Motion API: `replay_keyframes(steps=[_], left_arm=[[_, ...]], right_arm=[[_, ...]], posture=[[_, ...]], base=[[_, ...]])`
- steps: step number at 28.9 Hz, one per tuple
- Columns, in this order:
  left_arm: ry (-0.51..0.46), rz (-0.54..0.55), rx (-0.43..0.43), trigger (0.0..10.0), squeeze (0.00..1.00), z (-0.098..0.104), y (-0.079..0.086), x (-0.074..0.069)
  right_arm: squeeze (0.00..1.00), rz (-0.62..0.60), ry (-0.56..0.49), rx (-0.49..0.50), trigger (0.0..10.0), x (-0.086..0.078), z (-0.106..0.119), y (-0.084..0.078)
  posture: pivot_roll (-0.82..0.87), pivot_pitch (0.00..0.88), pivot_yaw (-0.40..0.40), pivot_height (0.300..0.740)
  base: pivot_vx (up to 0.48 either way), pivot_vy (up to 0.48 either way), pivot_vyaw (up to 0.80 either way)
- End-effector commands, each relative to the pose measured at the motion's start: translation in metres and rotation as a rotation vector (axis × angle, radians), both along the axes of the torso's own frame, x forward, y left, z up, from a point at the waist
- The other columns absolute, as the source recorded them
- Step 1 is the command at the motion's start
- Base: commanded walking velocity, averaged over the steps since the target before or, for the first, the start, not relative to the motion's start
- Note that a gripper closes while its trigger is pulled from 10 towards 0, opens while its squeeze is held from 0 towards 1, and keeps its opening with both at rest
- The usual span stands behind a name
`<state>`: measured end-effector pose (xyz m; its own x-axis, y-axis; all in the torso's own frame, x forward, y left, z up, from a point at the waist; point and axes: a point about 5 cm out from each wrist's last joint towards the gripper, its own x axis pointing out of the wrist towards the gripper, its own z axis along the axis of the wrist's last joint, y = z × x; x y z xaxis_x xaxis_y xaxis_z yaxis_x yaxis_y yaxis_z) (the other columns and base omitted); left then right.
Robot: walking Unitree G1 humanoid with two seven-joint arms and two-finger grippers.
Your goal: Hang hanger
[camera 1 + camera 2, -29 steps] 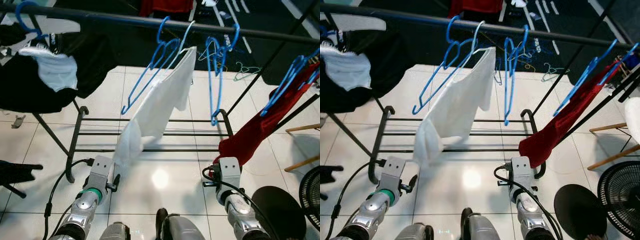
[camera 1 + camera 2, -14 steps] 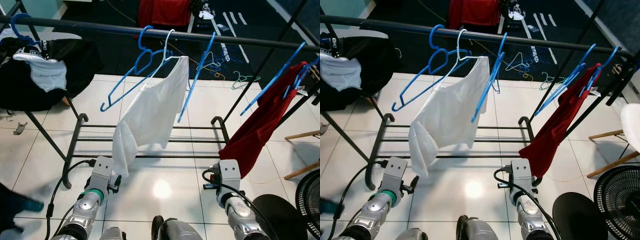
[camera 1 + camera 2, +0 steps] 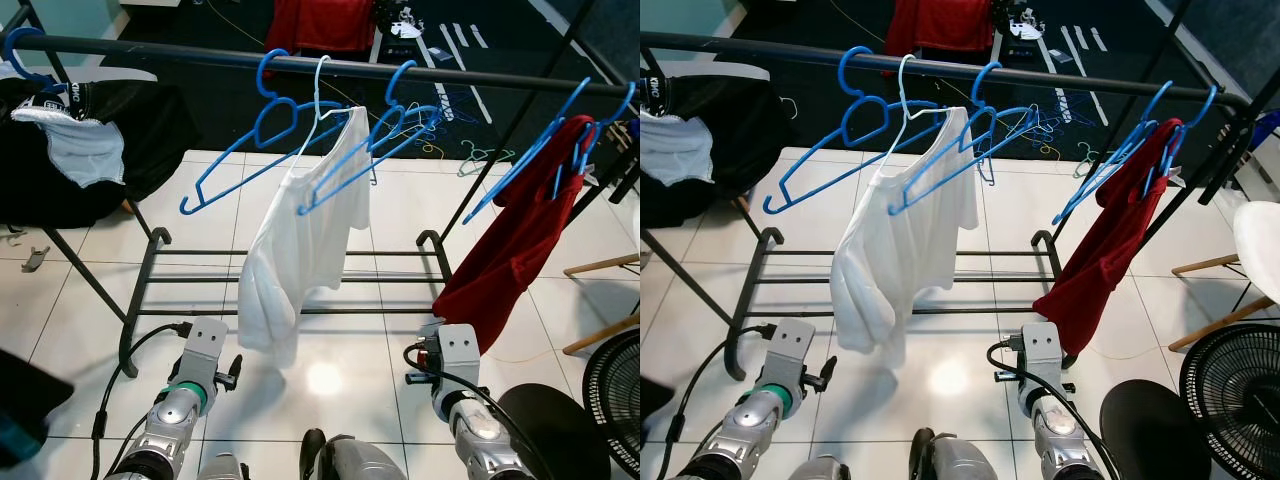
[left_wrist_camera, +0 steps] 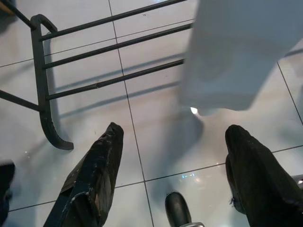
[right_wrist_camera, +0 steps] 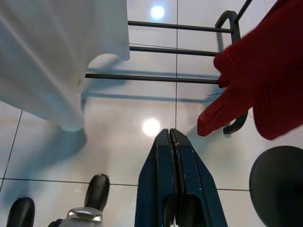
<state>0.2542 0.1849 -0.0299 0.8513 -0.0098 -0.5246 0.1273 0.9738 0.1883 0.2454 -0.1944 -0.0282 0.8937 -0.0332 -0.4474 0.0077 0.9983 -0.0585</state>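
A white hanger [image 3: 322, 92] carrying a white shirt [image 3: 300, 240] hangs by its hook on the black rail [image 3: 150, 50], between two blue hangers [image 3: 245, 140] [image 3: 375, 145]. The shirt droops down toward the floor. Both my arms are low, below the rail, near the floor tiles. My left gripper [image 4: 175, 128] is open with nothing between its fingers, and the shirt's hem [image 4: 236, 56] hangs ahead of it. My right gripper [image 5: 169, 132] is shut on nothing, with the shirt [image 5: 57, 52] to one side and a red garment [image 5: 265, 75] to the other.
A red garment [image 3: 520, 230] on blue hangers hangs at the rail's right end. Black and white clothes [image 3: 90, 150] hang at its left end. The rack's lower bars [image 3: 200, 280] cross the floor ahead. A fan [image 3: 618, 400] and a black round seat [image 3: 550, 430] stand at the right.
The camera has shifted, showing more of the rack. The white shirt has swung back to hang straighter, and the blue hangers have turned on the rail. Both arms stay low.
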Motion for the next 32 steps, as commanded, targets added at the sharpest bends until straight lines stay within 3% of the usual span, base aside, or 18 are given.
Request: replay_keyframes(steps=[1, 26, 32], left_arm=[[0.033, 0.003, 0.008, 10.0, 0.00, -0.0066, 0.0006, -0.0073], [0.043, 0.014, -0.001, 10.0, 0.00, -0.0077, -0.0007, -0.0075], [0.057, 0.045, 0.003, 10.0, 0.00, -0.0079, 0.0030, -0.0069]], right_arm=[[0.00, -0.009, 0.022, -0.002, 10.0, -0.0061, -0.0049, -0.0019], [0.00, -0.011, 0.018, -0.006, 10.0, -0.0060, -0.0043, -0.0031], [0.00, -0.012, 0.018, -0.003, 10.0, -0.0063, -0.0047, -0.0023]], posture=[[-0.06, 0.073, -0.002, 0.733], [-0.07, 0.077, -0.002, 0.733], [-0.07, 0.079, 0.000, 0.733]], base=[[0.000, -0.431, 0.00], [0.000, -0.425, 0.00], [0.000, -0.209, 0.00]])
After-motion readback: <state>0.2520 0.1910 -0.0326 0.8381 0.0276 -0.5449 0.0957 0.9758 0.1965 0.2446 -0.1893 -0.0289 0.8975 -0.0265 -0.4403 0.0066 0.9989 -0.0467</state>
